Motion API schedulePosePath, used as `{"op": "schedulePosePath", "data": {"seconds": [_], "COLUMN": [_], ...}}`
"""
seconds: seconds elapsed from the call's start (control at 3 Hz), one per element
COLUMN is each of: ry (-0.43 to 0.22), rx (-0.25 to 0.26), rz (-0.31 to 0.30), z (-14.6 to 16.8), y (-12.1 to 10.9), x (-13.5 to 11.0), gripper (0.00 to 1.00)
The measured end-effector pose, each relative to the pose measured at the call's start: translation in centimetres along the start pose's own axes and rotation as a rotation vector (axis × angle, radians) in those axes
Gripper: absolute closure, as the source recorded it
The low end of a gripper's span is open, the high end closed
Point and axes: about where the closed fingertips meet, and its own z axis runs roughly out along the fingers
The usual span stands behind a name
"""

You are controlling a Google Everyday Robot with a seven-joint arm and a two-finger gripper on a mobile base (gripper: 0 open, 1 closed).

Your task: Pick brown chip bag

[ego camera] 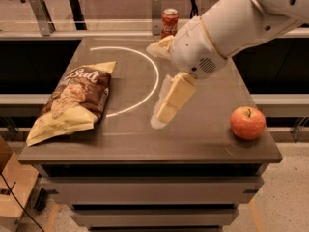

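Note:
The brown chip bag (pixel 72 103) lies flat on the left side of the dark table (pixel 203 139). It has a dark brown front with white "Salt" script and pale yellow ends. My gripper (pixel 162 117) hangs over the middle of the table, pointing down, to the right of the bag and well apart from it. Its cream fingers (pixel 176 96) stand wide apart and hold nothing.
A red apple (pixel 247 123) sits near the table's right front edge. A red soda can (pixel 169 22) stands at the back edge. A white arc (pixel 149 81) is painted on the tabletop. My white arm (pixel 231 28) reaches in from the upper right.

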Motion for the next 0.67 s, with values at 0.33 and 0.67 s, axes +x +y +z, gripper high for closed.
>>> {"op": "schedulePosePath", "data": {"seconds": [0.33, 0.67], "ry": [-0.071, -0.107], "rx": [0.015, 0.030], "rz": [-0.036, -0.050], "z": [4.2, 7.9], "y": [-1.5, -3.1], "x": [-1.9, -3.1], "gripper": [0.00, 0.00]}}
